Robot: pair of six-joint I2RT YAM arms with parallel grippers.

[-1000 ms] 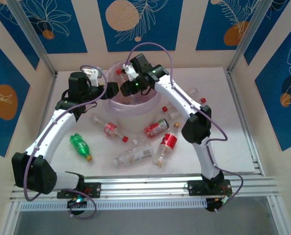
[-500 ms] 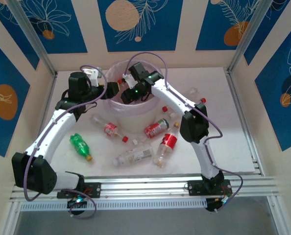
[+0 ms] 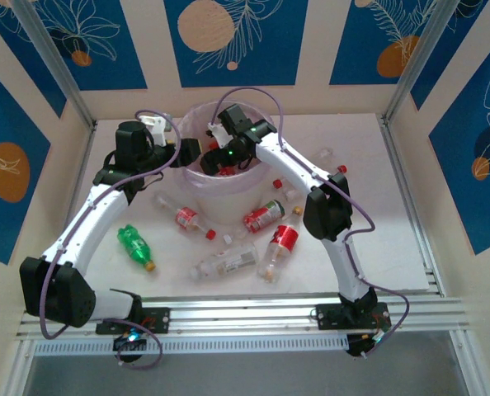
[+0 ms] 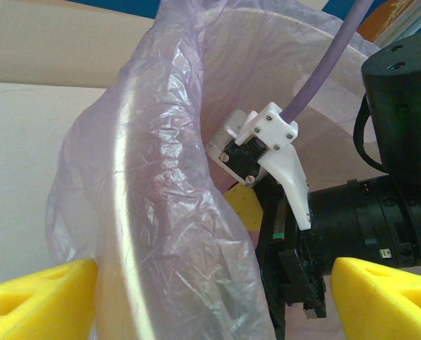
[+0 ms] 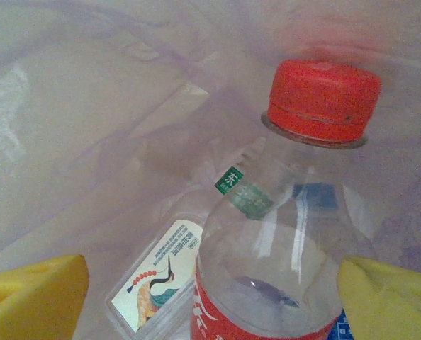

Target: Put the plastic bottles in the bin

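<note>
Step in hand: the drop. Right end effector (image 5: pixel 212 294) hangs inside the bin (image 3: pixel 216 183), jaws wide, with a red-capped bottle (image 5: pixel 281 234) loose between them. Left end effector (image 4: pixel 214 294), also wide, straddles the bin's rim. Next move, judged: lift clear and fetch the bottles (image 3: pixel 264 216) lying on the surface (image 3: pixel 369 206) before the bin.

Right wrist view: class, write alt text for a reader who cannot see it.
A clear bottle with a red cap and red label sits between two wide-apart yellow fingers, inside the lilac bin bag. A pale-labelled bottle lies beside it.
</note>
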